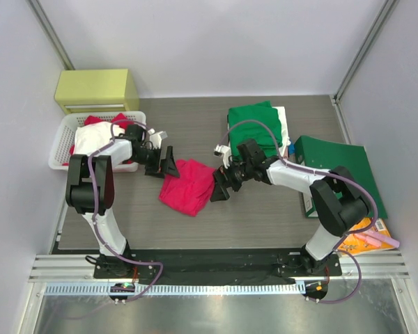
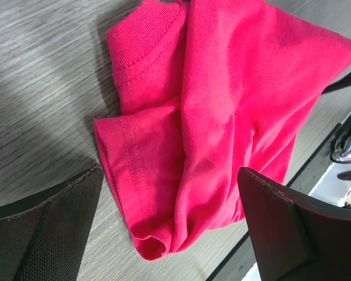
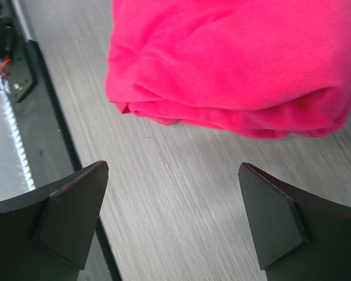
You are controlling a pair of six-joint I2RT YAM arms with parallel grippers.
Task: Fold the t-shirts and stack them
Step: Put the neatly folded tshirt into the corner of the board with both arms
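Observation:
A bright pinkish-red t-shirt (image 1: 188, 186) lies folded in a bundle on the table's middle; its sleeve hem shows close up (image 2: 210, 117), and its folded edge fills the top of the right wrist view (image 3: 234, 64). My left gripper (image 1: 161, 163) is open at the bundle's left edge, its jaws straddling the cloth without gripping it. On the bundle's right side my right gripper (image 1: 221, 185) is open with only bare table between its fingers. A folded green t-shirt (image 1: 254, 125) lies on a pale one (image 1: 283, 129) at the back right.
A white basket (image 1: 59, 149) at the left holds white and red cloth. A yellow-green box (image 1: 96, 89) stands behind it. A stiff dark-green folder (image 1: 341, 170) lies at the right, with an orange packet (image 1: 366, 240) near its front corner.

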